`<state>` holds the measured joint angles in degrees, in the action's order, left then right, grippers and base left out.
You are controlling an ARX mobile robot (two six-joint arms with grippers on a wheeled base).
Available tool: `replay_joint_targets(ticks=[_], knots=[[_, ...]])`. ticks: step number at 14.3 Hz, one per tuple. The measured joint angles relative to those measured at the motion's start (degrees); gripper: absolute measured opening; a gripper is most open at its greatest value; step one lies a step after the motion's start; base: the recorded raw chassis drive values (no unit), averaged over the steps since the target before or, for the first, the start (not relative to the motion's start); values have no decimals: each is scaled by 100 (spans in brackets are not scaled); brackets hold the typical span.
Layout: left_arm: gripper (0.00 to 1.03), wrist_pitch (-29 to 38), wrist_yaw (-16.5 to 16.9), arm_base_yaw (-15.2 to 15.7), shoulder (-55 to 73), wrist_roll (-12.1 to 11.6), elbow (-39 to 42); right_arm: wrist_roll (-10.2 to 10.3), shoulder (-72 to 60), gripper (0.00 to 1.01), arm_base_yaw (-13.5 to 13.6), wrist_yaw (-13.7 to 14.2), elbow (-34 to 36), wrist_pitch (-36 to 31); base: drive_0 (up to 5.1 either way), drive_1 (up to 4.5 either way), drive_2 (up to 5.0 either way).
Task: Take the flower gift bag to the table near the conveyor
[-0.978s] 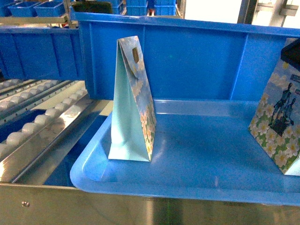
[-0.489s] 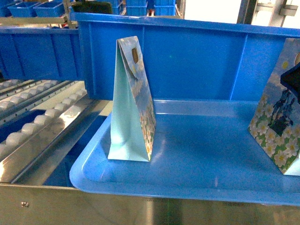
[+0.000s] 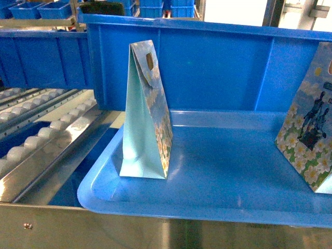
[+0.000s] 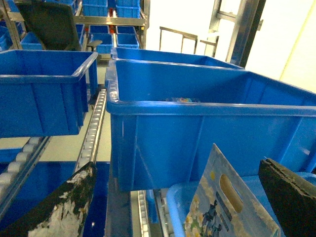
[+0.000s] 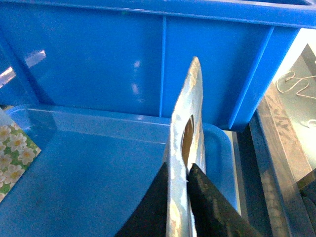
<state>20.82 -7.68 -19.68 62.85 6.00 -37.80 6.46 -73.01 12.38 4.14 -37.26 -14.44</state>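
Note:
Two flower gift bags stand in a blue tray (image 3: 207, 202). One bag (image 3: 148, 114) is upright at the tray's left side, and the other (image 3: 311, 140) is at the right edge of the head view. My right gripper (image 5: 186, 165) is shut on the top edge of that right bag (image 5: 190, 113), just below its handle hole. My left gripper (image 4: 177, 165) is open, and the top of the left bag (image 4: 227, 207) stands between its fingers (image 4: 64, 207) untouched. Neither gripper shows in the head view. The conveyor (image 3: 46, 135) slopes along the left. The table is out of view.
A tall blue bin (image 3: 207, 67) stands right behind the tray. More blue bins (image 4: 44, 94) sit on the roller tracks (image 4: 94, 128) to the left. A steel rail (image 3: 155, 233) runs along the tray's near edge.
The dark right gripper at the right edge of the head view moved down over the right bag and then left that view. The left bag has not moved.

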Motion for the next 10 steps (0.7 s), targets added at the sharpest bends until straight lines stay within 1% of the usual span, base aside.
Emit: replay_joint_targets(ticks=[1, 2, 5, 6, 8, 10], knots=[[98, 0, 0, 0, 0, 0, 0, 9, 28, 9, -2, -57, 28, -4, 0, 0, 0], [98, 0, 0, 0, 0, 0, 0, 17, 44, 2, -20, -120, 52, -24, 0, 0, 0], [98, -2, -2, 2, 0, 0, 0, 17, 116, 2, -59, -269, 190, -160, 0, 0, 0], [98, 0, 0, 0, 0, 0, 0, 17, 181, 2, -133, -323, 256, -221, 0, 0, 0], [98, 0, -2, 0, 0, 0, 0, 15, 551, 2, -361, -332, 422, -188, 0, 0, 0], [98, 0, 0, 0, 0, 0, 0, -26, 1233, 2, -520, -350, 573, -186, 0, 0, 0]])
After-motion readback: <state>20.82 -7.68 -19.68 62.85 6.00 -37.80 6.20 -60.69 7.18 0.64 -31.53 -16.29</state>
